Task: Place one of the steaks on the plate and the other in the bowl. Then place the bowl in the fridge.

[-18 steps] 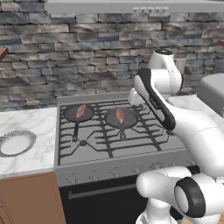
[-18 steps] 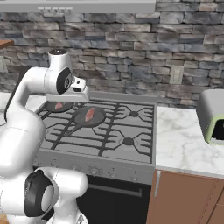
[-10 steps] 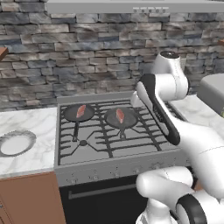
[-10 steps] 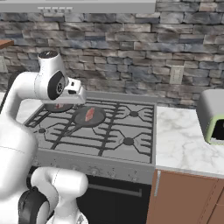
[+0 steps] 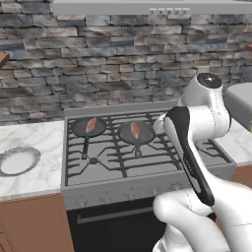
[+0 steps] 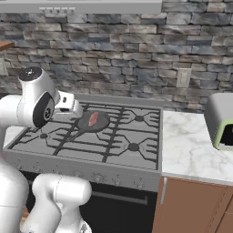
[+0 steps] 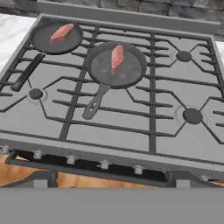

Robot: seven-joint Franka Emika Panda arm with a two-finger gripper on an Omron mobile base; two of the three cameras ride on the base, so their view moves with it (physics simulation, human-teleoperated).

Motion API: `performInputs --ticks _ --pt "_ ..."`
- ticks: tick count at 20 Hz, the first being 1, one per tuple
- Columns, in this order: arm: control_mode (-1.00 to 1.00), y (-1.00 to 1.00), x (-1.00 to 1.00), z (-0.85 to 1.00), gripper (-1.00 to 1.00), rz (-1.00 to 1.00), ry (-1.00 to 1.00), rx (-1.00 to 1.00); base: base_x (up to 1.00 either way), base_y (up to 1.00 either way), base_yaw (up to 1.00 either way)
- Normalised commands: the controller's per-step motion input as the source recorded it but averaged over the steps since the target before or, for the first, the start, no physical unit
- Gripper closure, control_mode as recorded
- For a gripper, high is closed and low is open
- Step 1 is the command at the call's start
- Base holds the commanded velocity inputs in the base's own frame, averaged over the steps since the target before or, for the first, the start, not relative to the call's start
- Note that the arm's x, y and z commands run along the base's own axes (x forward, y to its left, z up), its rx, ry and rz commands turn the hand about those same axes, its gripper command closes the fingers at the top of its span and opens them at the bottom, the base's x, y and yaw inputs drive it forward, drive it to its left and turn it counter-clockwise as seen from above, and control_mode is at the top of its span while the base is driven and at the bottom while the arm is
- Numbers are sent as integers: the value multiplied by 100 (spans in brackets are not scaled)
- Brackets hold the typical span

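1. Above the front edge of the stove (image 7: 109,144), my claw (image 7: 112,178) hangs with its tips spread wide and nothing between them. From here I judge that a careless descent could strike the grate bars instead of the meat.
2. Just beyond, the nearer steak (image 7: 117,57) lies in the middle pan (image 7: 131,72). It is thin and flat, so my fingers may scrape the pan and shove it aside.
3. The second steak (image 7: 61,33) sits in the far-left pan (image 7: 43,43). A wide sweep could knock that pan's handle.
4. The plate (image 5: 18,161) rests on the counter left of the stove, well apart from both pans. On that long carry, a weak pinch could drop the slab.
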Motion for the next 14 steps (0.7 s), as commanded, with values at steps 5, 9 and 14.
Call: performInputs --ticks 5,9,14 --pt "-100 0 -51 12 -100 0 1 0 0 0 0" --pt "-100 0 -59 11 -100 0 3 4 0 0 0" --pt "-100 2 -43 23 -100 0 1 0 0 0 0"
